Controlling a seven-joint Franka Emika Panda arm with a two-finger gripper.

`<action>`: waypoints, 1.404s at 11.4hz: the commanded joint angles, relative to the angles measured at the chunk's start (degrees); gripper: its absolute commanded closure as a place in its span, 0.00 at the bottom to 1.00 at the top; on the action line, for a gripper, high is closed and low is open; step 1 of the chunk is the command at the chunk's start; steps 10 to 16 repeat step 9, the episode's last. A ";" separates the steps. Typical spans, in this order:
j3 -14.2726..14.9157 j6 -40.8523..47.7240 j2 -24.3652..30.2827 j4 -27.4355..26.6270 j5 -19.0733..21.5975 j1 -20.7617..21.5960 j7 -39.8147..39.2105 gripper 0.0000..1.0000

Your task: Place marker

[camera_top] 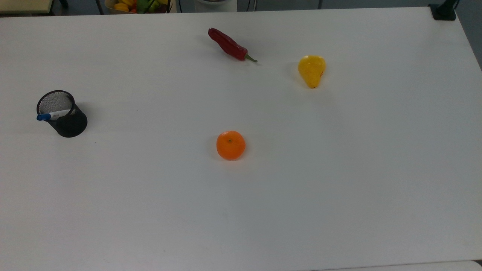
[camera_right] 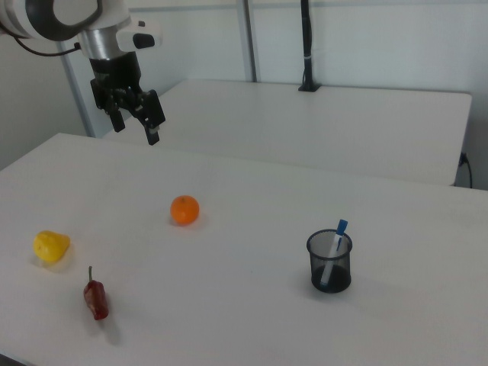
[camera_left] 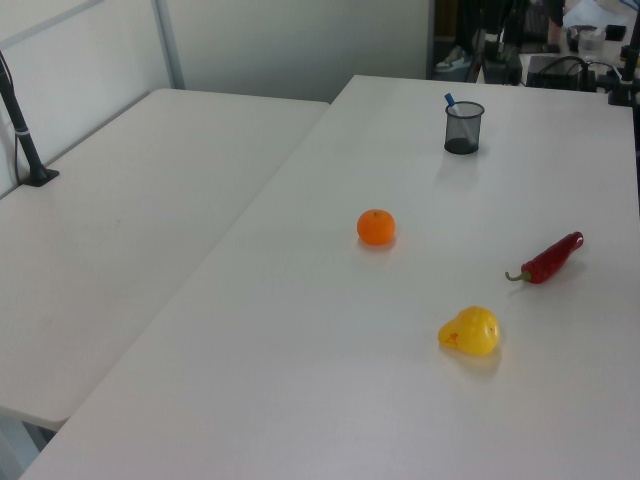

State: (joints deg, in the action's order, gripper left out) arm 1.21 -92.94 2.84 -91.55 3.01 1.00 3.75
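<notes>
White rounded arm (camera_right: 72,19) with grey joint disc, thin black cable trailing alongside; black wrist block carrying black gripper (camera_right: 137,126), two slim black fingers (camera_right: 152,130).

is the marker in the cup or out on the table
In. The marker stands tilted inside the black mesh cup, its blue cap sticking up over the rim; the top view shows it leaning on the rim.
</notes>
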 commanded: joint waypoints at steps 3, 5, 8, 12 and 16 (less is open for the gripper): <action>1.08 -7.52 0.94 -5.48 -2.57 1.02 -14.45 0.00; 1.08 -6.99 0.94 -5.49 -2.39 1.02 -13.94 0.00; 1.08 -7.34 0.85 -5.40 -2.04 1.02 -13.68 0.00; 1.08 -7.17 0.85 -5.31 -1.87 1.11 -13.68 0.00; 1.08 -7.17 0.85 -5.31 -1.87 1.11 -13.68 0.00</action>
